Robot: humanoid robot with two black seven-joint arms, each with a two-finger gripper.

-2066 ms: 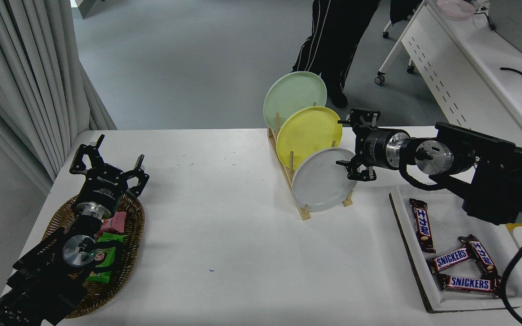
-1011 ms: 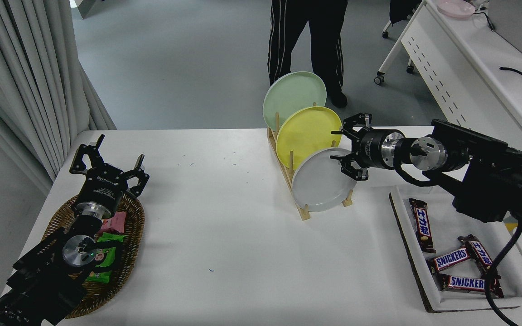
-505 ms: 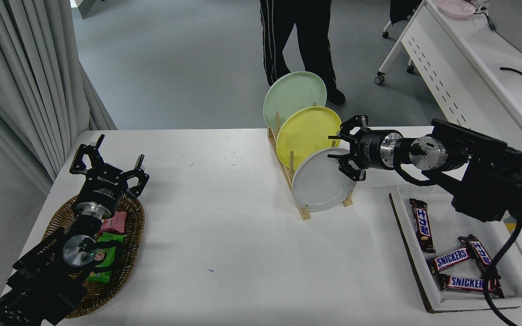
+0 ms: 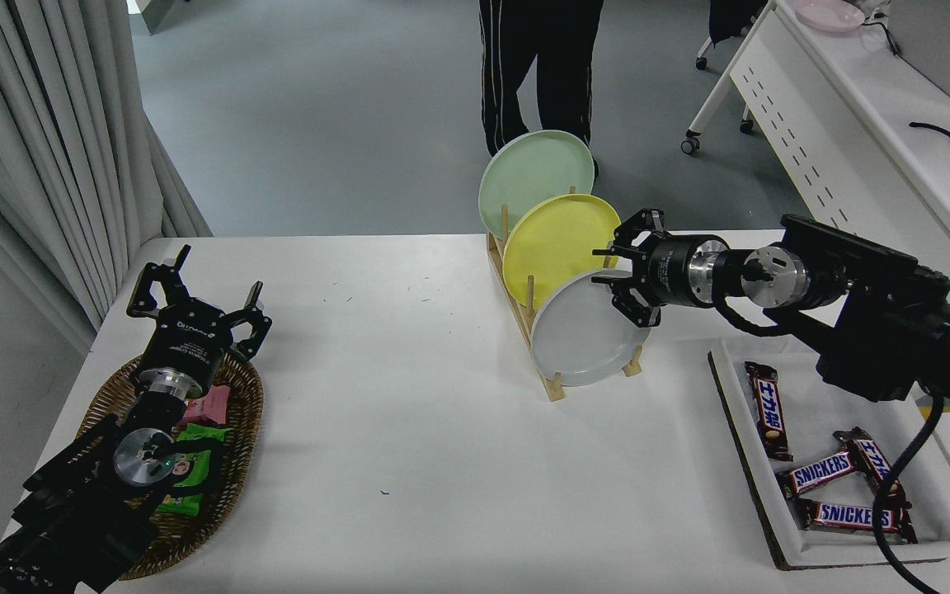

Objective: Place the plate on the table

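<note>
The light-grey plate [image 4: 584, 332] stands on edge in the front slot of a wooden rack [image 4: 553, 381] on the white table [image 4: 409, 429]. Behind it stand a yellow plate [image 4: 559, 241] and a pale green plate [image 4: 533, 176]. My right gripper [image 4: 617, 276] is open, its fingers on either side of the grey plate's upper right rim. My left gripper [image 4: 195, 301] is open, parked over a wicker basket at the lower left.
A wicker basket [image 4: 236, 470] holds snack packets at the left. A white tray [image 4: 780, 528] with several Snickers bars [image 4: 823, 472] lies at the right. A person's legs [image 4: 537, 66] stand past the far edge. A white perforated desk [image 4: 854, 124] is at the top right.
My right gripper has moved left, from beside the grey plate's right edge onto its upper right rim. The person behind the table has shifted left. The left arm is unmoved.
</note>
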